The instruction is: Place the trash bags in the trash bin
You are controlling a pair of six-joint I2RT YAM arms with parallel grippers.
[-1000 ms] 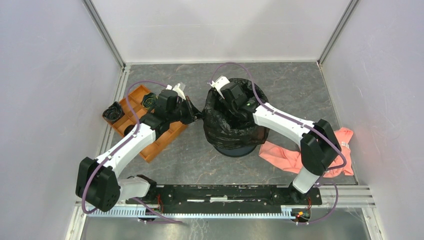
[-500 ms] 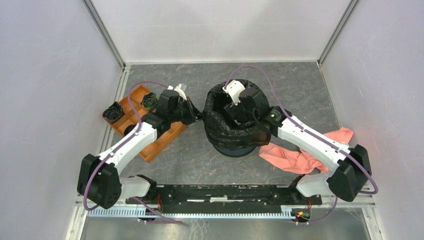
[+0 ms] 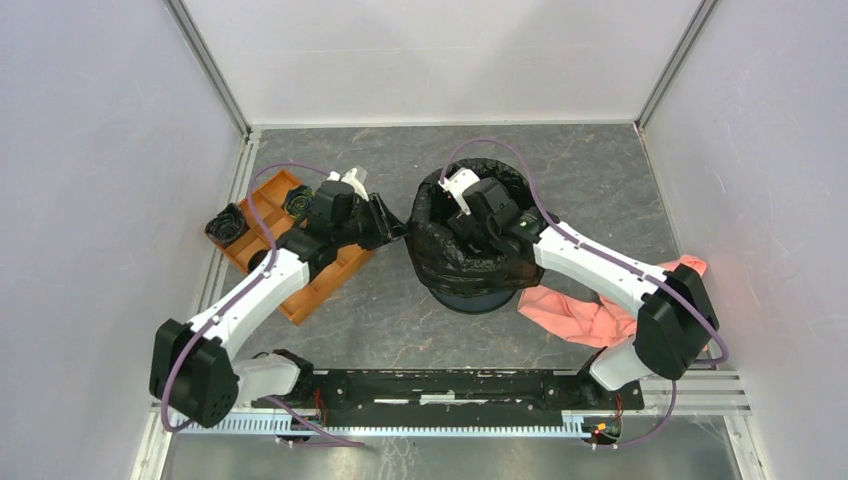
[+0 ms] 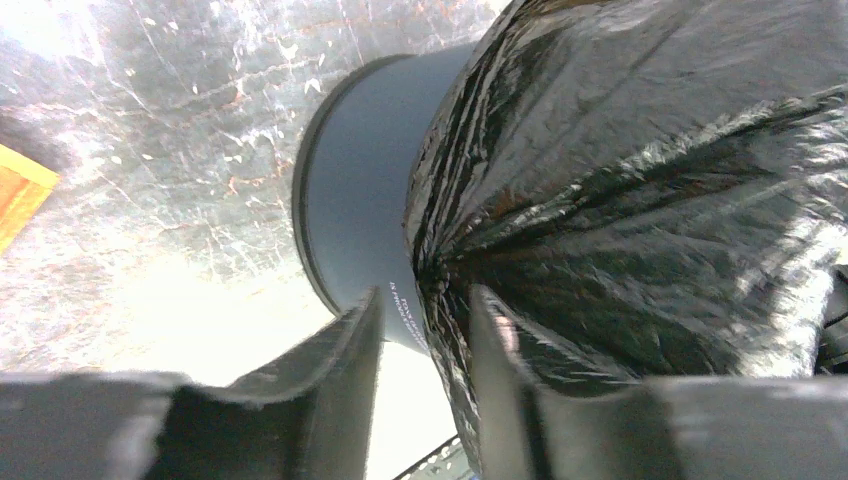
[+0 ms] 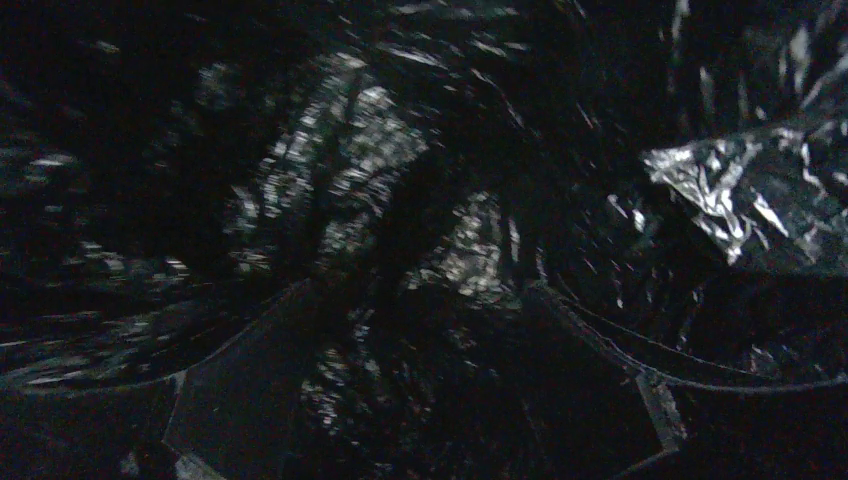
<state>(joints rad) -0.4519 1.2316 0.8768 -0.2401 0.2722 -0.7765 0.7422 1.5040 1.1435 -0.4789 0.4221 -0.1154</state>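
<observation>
Pleat of trash bag point(image 4: 640, 200) sits between parted left jaws; right jaws spread inside it.

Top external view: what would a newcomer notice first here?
The glossy black trash bag draped over the navy trash bin at mid-table, with the right gripper reaching open-jawed down into its mouth. The left gripper sits at the bag's left side, jaws parted, a gathered fold of film between them. An orange tray lies left, a pink cloth right.
</observation>
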